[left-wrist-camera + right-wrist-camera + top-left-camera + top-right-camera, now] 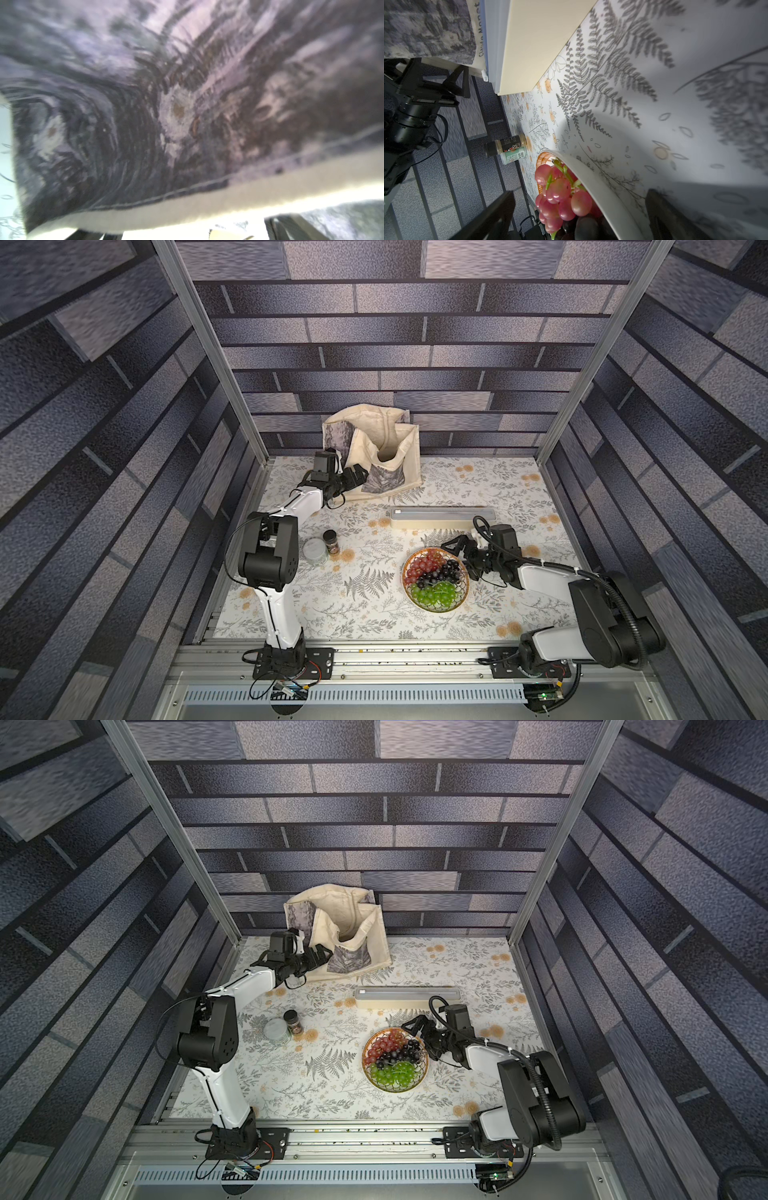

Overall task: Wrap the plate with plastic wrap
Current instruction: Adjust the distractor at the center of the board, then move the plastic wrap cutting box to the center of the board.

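Well left of the round gold-rimmed plate (405, 576) of red, purple and green grapes stand a pale-lidded glass jar (314, 551) and a dark-capped spice jar (331, 541). Beyond them, far from the plate, the left hand (354, 479) sits spread wide against the printed pocket of the cream fabric tote bag (386, 439), gripping nothing that I can see. Just past the plate's far side, on the fern-print bench (374, 614), lies the long cream-and-grey dispenser box (442, 517) of plastic wrap. The right hand (457, 547) is at the plate's far-right edge, fingers (500, 207) wide apart and straddling the rim.

The step looks like taking the plate by its rim. Close on bare rim, clear of the grapes, and keep the dish level and low so that nothing rolls off. The left hand should come away from the bag to steady the box.

No film shows anywhere, and I cannot tell which side of the box opens. The left wrist view is all blurred bag print, so contact there is uncertain.
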Robot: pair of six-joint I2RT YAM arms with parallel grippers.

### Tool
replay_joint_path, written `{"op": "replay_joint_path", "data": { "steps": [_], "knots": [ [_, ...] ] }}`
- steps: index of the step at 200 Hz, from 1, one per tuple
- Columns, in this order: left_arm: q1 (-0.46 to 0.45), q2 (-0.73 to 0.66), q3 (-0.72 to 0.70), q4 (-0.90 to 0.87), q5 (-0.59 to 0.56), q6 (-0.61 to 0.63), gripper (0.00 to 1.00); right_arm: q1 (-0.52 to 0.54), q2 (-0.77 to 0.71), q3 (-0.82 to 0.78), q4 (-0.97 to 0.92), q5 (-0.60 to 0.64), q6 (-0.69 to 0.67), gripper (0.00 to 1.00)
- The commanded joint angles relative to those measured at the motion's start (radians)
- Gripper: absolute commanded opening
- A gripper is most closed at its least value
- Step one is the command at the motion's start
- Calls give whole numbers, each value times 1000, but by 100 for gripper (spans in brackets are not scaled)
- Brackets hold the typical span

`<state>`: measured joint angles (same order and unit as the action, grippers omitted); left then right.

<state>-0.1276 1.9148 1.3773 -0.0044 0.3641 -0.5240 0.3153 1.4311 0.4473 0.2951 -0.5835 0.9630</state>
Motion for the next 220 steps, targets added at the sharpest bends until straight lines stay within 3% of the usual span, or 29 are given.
{"op": "replay_joint_path", "data": {
  "steps": [1, 20, 49, 78, 105, 147, 174, 220],
  "knots": [
    [9, -46, -6, -26, -9, 59, 100, 56, 40, 27, 96, 38, 77, 100],
    [9, -118, -51, -49, -4, 78, 100, 56, 14, 30, 59, 103, 58, 100],
    [-3, -258, -136, -117, -4, 112, 100, 12, -129, 110, -285, 248, -157, 100],
    [-42, -387, -221, -222, -1, 111, 100, -194, -258, 171, -511, 262, -339, 100],
    [-156, -456, -299, -241, -11, 80, 100, -351, -202, 278, -577, 249, -481, 100],
    [-299, -332, -311, -89, -8, -21, 100, -487, 27, 409, -387, 207, -520, 100],
    [-310, -203, -221, -36, 4, -36, 100, -489, 206, 509, -323, 126, -503, 99],
    [-308, -31, -87, -13, 38, -55, 100, -487, 347, 564, -247, 45, -458, 99]
  ]
}}
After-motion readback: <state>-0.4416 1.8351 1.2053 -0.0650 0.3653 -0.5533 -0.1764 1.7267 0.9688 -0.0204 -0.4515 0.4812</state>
